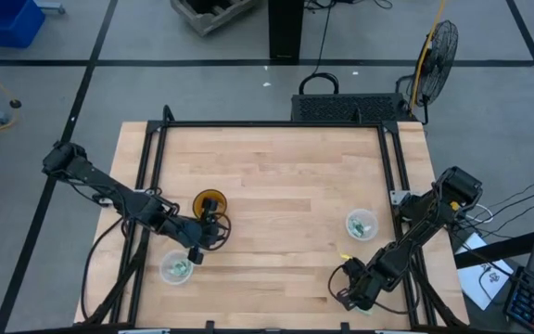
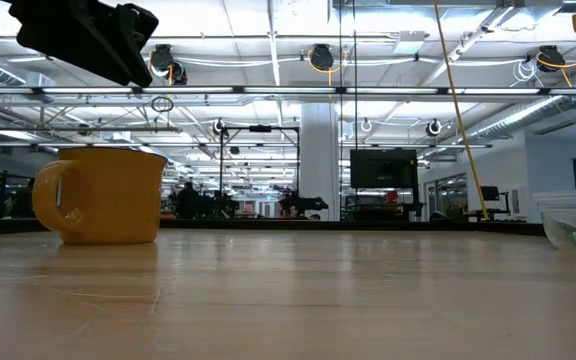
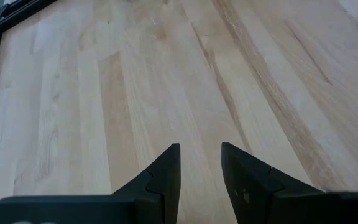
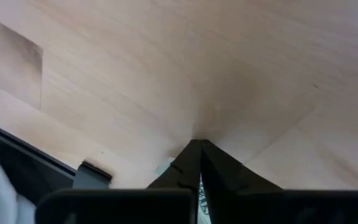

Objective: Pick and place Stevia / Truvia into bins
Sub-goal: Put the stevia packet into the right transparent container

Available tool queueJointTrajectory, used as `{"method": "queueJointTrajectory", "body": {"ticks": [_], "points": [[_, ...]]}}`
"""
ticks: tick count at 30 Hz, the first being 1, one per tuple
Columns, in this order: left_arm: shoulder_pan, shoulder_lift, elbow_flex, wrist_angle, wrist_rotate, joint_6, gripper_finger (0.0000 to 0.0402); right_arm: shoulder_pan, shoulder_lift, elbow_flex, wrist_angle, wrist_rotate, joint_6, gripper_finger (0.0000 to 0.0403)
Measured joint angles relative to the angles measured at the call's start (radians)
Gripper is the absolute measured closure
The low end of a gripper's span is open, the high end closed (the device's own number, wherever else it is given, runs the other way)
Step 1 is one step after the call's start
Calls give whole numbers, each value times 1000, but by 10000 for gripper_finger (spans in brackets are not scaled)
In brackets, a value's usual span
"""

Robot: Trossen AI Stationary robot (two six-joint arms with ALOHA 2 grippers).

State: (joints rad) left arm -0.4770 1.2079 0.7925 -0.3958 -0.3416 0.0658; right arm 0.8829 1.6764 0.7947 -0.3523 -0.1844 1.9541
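The two bins are clear plastic cups. The left bin [image 1: 176,269] near the table's near left and the right bin [image 1: 360,224] [image 2: 573,220] each hold pale green sachets. My left gripper [image 1: 196,252] [image 3: 200,163] hangs open over bare wood between the amber cup [image 1: 210,203] and the left bin. My right gripper [image 1: 347,295] [image 4: 197,144] is low at the table's near right edge, shut, with a bit of a pale green and white sachet [image 4: 200,198] showing between its fingers. One small yellow piece [image 1: 346,257] lies flat on the wood near it. Only a sliver of the sachet's paper [image 4: 200,198] shows in the slit behind the right gripper's closed tips, so which part of it, if any, the gripper has cannot be told. The fingers slant down, with their tips close to the wood.
The amber cup [image 2: 103,195] stands upright on the table's left half, right beside my left gripper. A black frame rail [image 4: 55,165] runs along the table's edge close to my right gripper. Bare wood [image 1: 276,186] fills the middle and far part.
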Motion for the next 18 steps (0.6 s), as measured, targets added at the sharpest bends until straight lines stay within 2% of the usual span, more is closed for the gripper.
{"method": "queueJointTrajectory", "body": {"ticks": [6, 12, 18], "points": [[0, 0, 0, 0, 0, 0, 279, -9, -37, -1, 3, 11, -3, 401], [0, 0, 0, 0, 0, -1, 279, -12, -151, 2, -56, 105, -3, 402], [0, 0, 0, 3, 0, -4, 279, -11, -185, 172, -341, 79, 21, 402]]}}
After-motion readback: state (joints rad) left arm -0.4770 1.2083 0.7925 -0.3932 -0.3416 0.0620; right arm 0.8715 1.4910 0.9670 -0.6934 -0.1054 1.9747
